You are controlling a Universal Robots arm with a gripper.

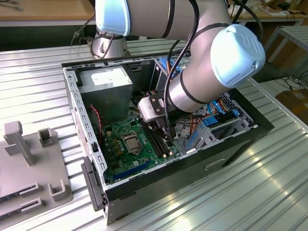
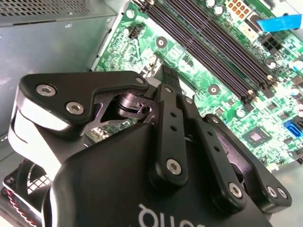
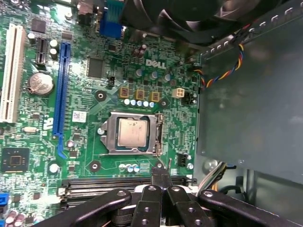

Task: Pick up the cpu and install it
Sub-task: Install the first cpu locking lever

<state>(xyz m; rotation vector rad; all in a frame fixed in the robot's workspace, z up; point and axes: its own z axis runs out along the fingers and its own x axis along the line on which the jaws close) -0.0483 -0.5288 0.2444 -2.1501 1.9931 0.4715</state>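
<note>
I'm working over a ribbed metal bench (image 1: 269,192) with an open computer case (image 1: 231,144) lying on its side, so the green motherboard (image 1: 120,154) faces up where my arm can reach down into it. A grey fixture (image 1: 29,163) sits on the bench at the exterior view's left.

In the first wrist view the cpu (image 3: 132,132) lies flat inside the metal-framed socket (image 3: 106,135), silvery top up, apparently already seated; from here I can't tell whether the frame is latched. In the exterior view the socket (image 1: 130,142) sits mid-board.

My gripper (image 3: 161,177) has its two fingers pressed together with nothing between them. It hangs over the long black memory slots (image 3: 94,184), just beside the socket, not touching the chip. The second wrist view shows the closed fingertips (image 2: 168,78) pointing down toward the board.
</note>
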